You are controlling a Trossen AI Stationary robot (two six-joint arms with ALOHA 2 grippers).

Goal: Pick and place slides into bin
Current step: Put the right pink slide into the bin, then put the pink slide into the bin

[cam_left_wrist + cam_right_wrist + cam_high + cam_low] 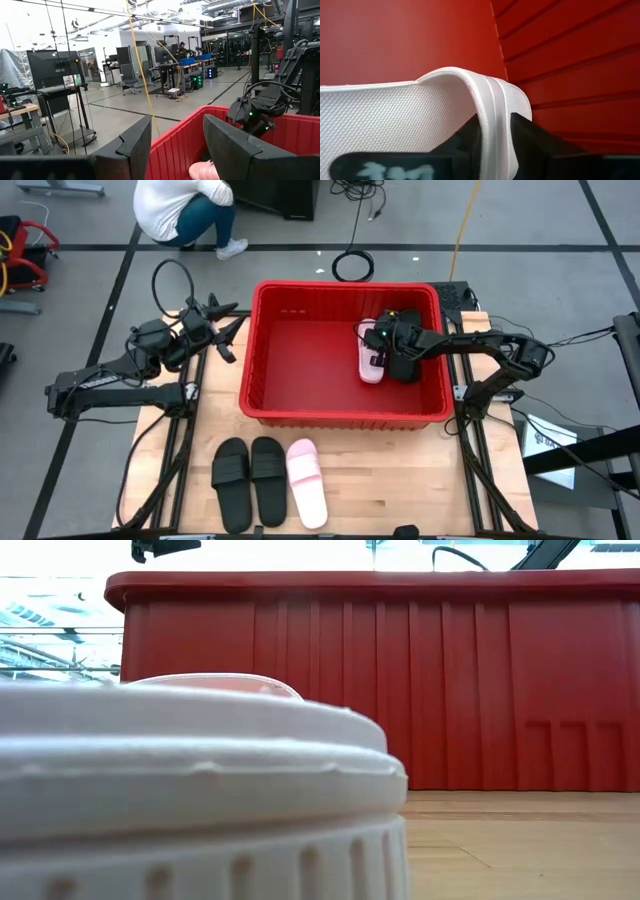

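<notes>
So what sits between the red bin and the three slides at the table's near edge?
Nothing: in the high view, only bare table separates the bin from the two black slides and the pink slide.
</notes>
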